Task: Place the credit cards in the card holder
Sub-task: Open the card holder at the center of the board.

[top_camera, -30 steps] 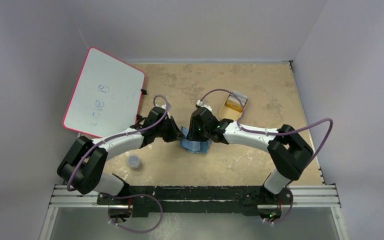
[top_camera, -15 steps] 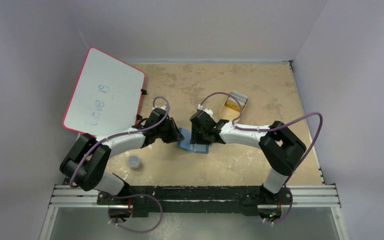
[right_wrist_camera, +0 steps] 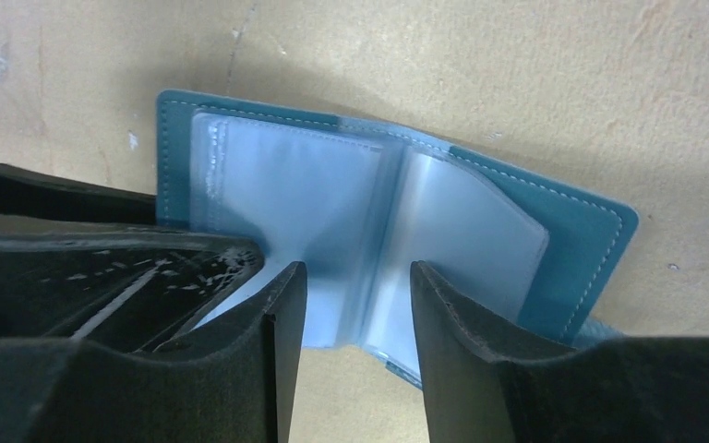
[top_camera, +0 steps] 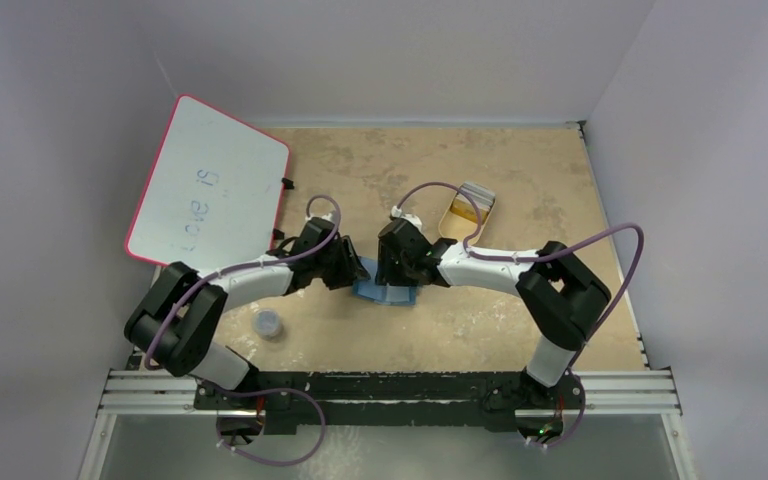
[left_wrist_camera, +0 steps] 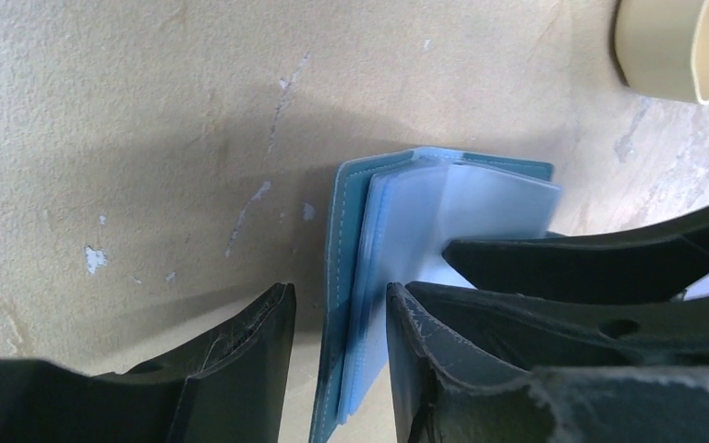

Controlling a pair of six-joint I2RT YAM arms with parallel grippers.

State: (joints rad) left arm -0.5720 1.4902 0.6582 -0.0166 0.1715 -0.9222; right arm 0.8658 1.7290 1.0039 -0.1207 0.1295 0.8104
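Observation:
The blue card holder (top_camera: 385,292) lies open mid-table between both grippers. In the left wrist view my left gripper (left_wrist_camera: 337,318) is open, its fingers astride the upright left cover of the holder (left_wrist_camera: 443,198) without closing on it. In the right wrist view my right gripper (right_wrist_camera: 358,281) is open, fingertips over the spine and the clear pockets of the holder (right_wrist_camera: 480,221). No card shows in either gripper or in the pockets. The credit cards (top_camera: 467,211), orange and grey, lie in the beige tray (top_camera: 452,228) behind the right gripper (top_camera: 397,272). The left gripper (top_camera: 353,268) sits at the holder's left edge.
A pink-rimmed whiteboard (top_camera: 208,185) leans at the back left. A small clear cap (top_camera: 269,324) lies near the left arm. The beige tray's rim (left_wrist_camera: 674,46) shows in the left wrist view. Purple cables loop off both arms. Grey walls enclose the table.
The right gripper has lowered slightly over the holder. The left arm's elbow has moved right a little. The holder has shifted slightly left.

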